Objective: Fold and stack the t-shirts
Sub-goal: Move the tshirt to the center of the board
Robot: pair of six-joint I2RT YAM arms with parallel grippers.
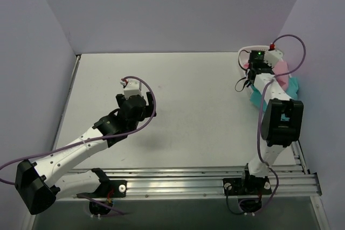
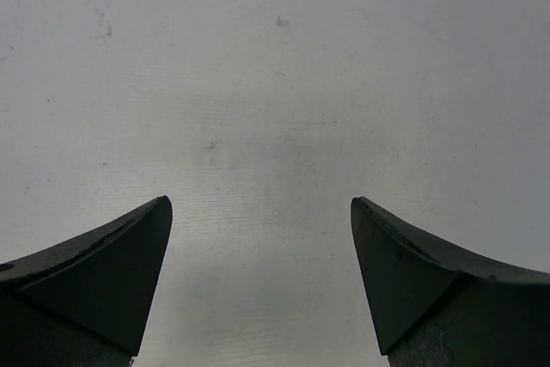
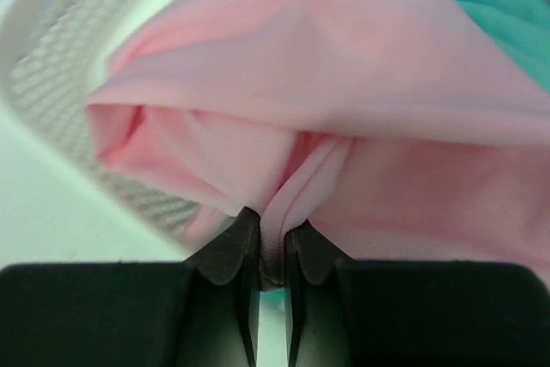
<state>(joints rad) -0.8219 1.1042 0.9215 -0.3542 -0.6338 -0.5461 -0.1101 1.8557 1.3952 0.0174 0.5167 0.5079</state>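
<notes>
1. Closest to the right wrist camera, the right end effector (image 3: 272, 231) has its two dark fingers (image 3: 232, 255) drawn narrow, pinching a fold of the pink t-shirt (image 3: 326, 83) between them.
2. From that pinch the pink cloth bulges up and away in loose, rounded folds, filling most of the wrist view.
3. Touching it at the upper right is the teal t-shirt (image 3: 503, 19), of which only a corner shows there.
4. Off to the left sits a white lattice basket (image 3: 69, 58), and the pink cloth lies partly across it.
5. Seen from overhead, both shirts are bunched with the basket at the far right corner of the bench (image 1: 199, 106), pink on top and teal spilling out to the right.
6. With the right arm stretched over that pile, I can't quite tell how much of the teal cloth is inside the basket.
7. Left of centre, well apart from the shirts, the left end effector (image 2: 259, 204) hangs well above bare bench, its fingers spread wide with nothing between them.
</notes>
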